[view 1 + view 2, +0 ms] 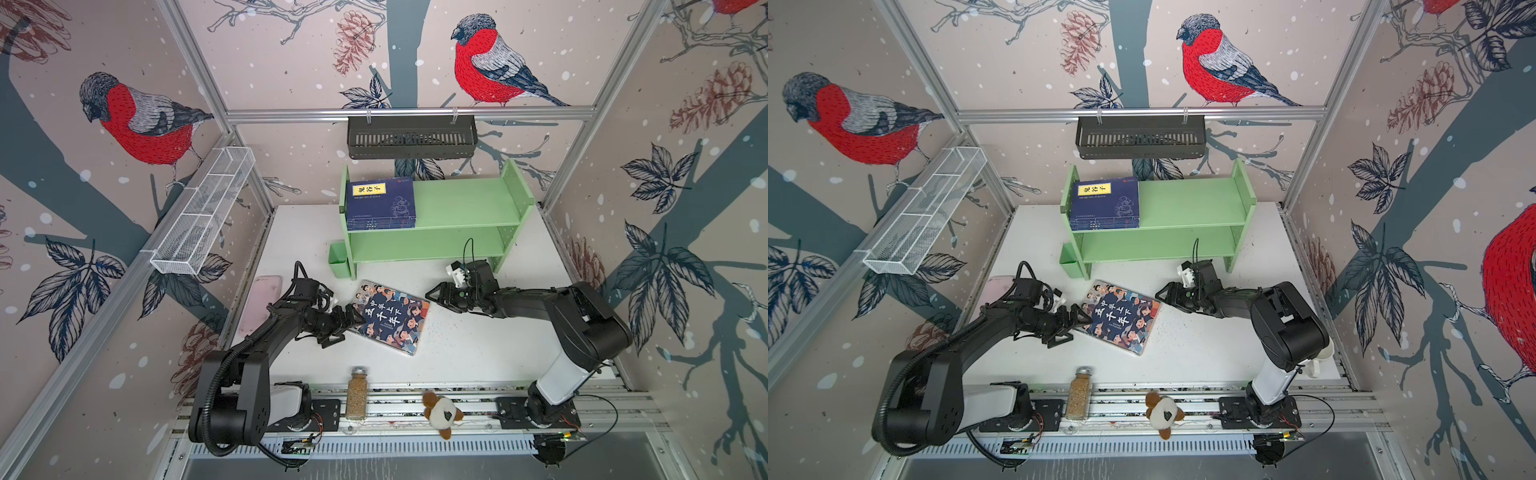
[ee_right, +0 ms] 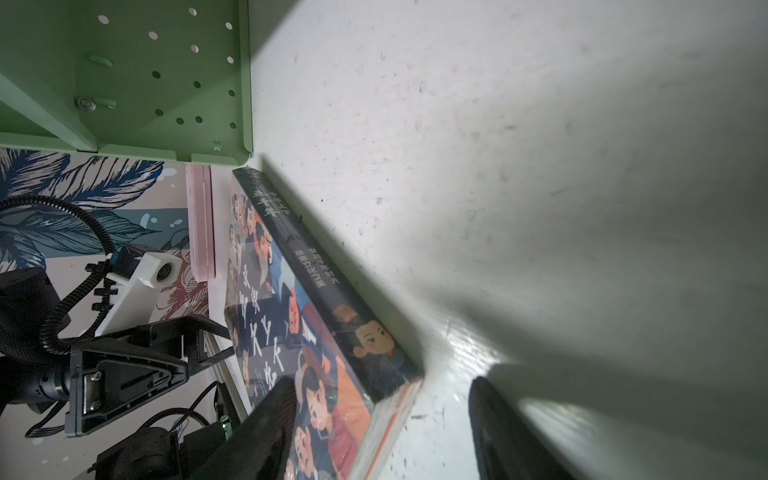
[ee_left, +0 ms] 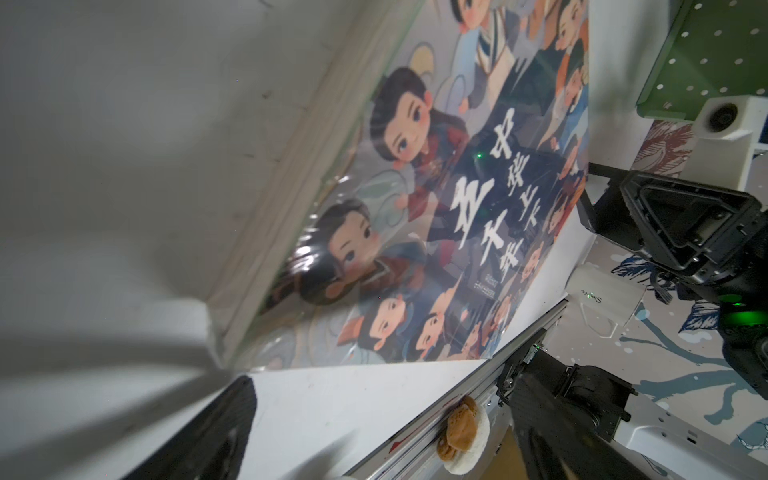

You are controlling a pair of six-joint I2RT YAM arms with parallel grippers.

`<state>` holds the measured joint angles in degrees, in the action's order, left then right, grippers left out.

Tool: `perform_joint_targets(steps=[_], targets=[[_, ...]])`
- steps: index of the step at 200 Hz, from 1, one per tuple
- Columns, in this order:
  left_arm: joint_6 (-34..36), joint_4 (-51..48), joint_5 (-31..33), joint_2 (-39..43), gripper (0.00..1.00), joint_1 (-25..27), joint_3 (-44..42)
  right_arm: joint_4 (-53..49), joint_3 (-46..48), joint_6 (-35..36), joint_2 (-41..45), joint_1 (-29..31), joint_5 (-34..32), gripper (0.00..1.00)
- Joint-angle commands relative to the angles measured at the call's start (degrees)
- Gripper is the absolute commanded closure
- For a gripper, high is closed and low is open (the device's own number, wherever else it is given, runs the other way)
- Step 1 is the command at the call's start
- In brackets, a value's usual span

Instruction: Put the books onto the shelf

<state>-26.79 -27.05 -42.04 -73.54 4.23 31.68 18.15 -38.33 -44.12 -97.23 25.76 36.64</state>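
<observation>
The larger cartoon-covered book (image 1: pixel 390 318) is shown lying flat, cover up and turned askew, on the white table (image 1: pixel 478 345), in front of the light green shelf (image 1: pixel 465 199) and between the two arms. A stack of navy-blue books (image 1: pixel 381 203) is seen lying flat at the left end of the shelf's upper board, with a yellow title label on the topmost cover. The left gripper (image 1: pixel 347 327) is held low at the cartoon-covered book's left corner with its jaws spread wide. One finger overlaps that corner in both top views, though contact with the cover cannot be judged. The right gripper (image 1: pixel 432 298) is set at the book's right corner, near the shelf's right side panel. In the right wrist view its fingers (image 2: pixel 266 436) are seen apart, one over the cover and the other over the table beside the spine, so the corner lies between them unclamped. A small green cup (image 1: pixel 340 259) is attached at the shelf's left foot. A flat pink object (image 1: pixel 264 303) lies at the table's left edge. A spice jar (image 1: pixel 357 392) and a plush toy (image 1: pixel 442 413) rest on the front rail. A black slotted basket (image 1: pixel 411 137) hangs on the back wall and a white wire basket (image 1: pixel 208 212) on the left wall.
</observation>
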Motion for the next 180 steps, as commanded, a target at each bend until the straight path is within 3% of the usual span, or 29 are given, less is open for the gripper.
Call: perform_joint_targets(steps=[1, 108, 137, 180], targets=[[-0.67, 4.9, -2.99, -0.94, 0.04, 1.1, -0.04, 3.62, 1.08, -1.6, 0.03, 0.34, 1.41, 0.33], [2.25, 6.77, -0.26, -3.49, 0.04, 3.15, 1.99, 8.96, 4.57, -0.79, 0.76, 3.1, 2.74, 0.33], [3.98, 5.58, 1.05, -3.59, 0.04, 3.15, 3.12, 1.57, 4.41, 3.56, 4.62, 3.65, -4.89, 0.33], [5.15, 6.18, 2.47, -4.27, 0.04, 3.24, 3.6, 7.05, 6.31, 1.49, 5.59, 3.31, -7.06, 0.33]])
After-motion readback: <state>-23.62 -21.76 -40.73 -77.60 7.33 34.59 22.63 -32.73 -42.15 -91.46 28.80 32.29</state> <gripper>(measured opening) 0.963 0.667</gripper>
